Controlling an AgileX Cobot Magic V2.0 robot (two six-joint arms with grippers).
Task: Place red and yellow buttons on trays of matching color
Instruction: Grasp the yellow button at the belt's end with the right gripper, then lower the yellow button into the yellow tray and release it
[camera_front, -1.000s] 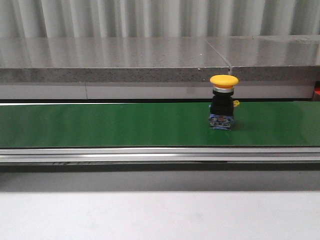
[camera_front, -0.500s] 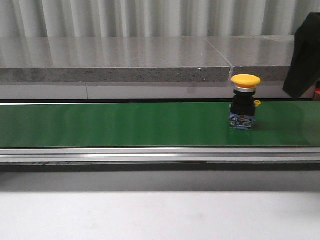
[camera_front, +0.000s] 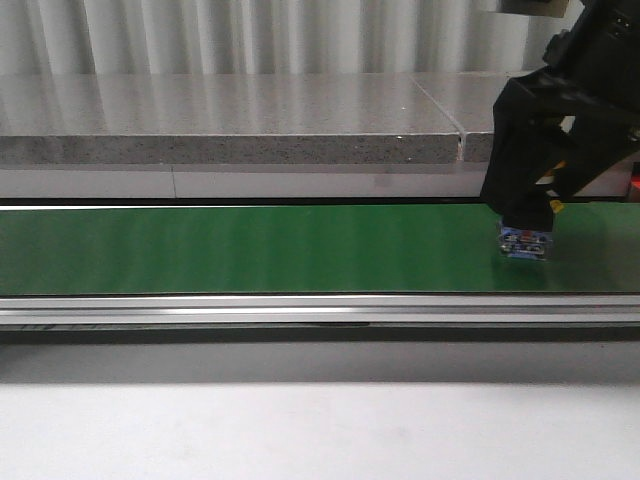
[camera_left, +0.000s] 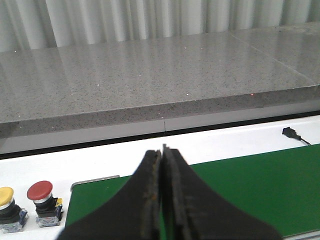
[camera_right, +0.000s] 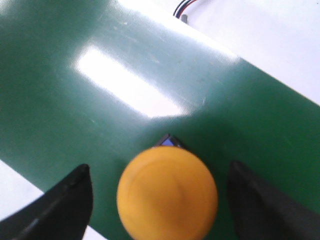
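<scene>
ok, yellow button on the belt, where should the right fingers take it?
From straight above, with the right gripper open and straddling it. The yellow button stands upright on the green belt, and its mushroom cap overhangs the narrower black body. Closing on the body beneath the cap looks safest against slipping.

this looks like an industrial test bench or factory-style lab — a long green conveyor belt (camera_front: 250, 248) runs left to right in a silver metal frame rail (camera_front: 300, 310), with a plain white tabletop (camera_front: 300, 430) on the near side. on the far side sits a speckled grey stone slab ledge (camera_front: 230, 120) before a pale corrugated wall (camera_front: 250, 35) — bare, utilitarian surfaces throughout.
</scene>
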